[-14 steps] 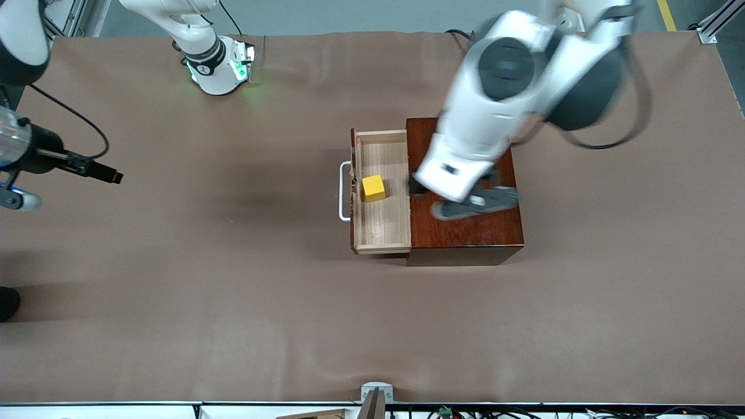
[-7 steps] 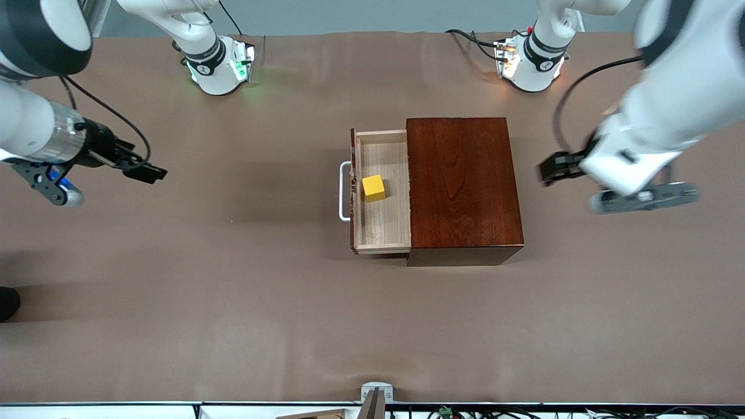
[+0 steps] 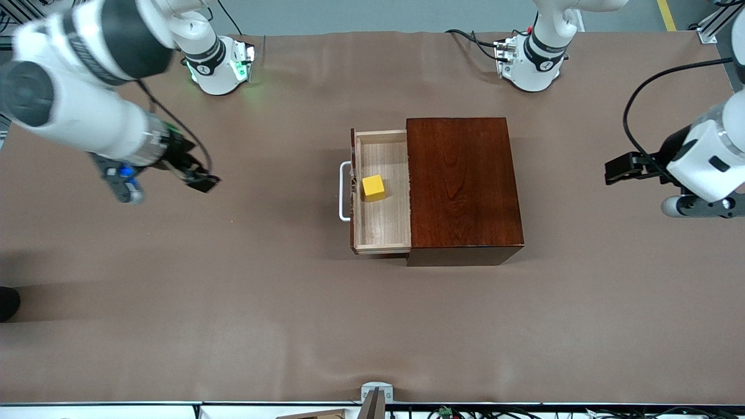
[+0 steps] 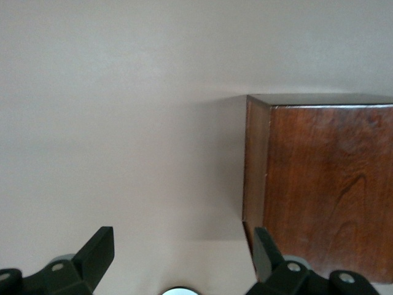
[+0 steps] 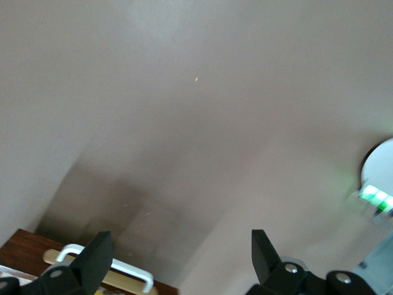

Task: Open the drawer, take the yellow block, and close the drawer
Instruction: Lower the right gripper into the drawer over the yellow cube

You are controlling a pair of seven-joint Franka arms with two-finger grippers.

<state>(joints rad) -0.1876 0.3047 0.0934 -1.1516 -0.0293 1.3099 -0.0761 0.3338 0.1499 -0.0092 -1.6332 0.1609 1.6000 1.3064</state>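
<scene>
Pale wood drawer [image 3: 381,192] pulled out of glossy reddish-brown wooden box [image 3: 463,186], small yellow cube [image 3: 373,187] inside it, between two released pincers, right pincer [image 3: 198,180] and left pincer [image 3: 625,170], each over bare brown surface [image 3: 291,302], well apart from the cube.

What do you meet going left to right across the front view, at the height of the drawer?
Right tool, open, over bare table → white handle → yellow block in the open drawer → wooden box → left tool, open, over the table at the left arm's end.
</scene>
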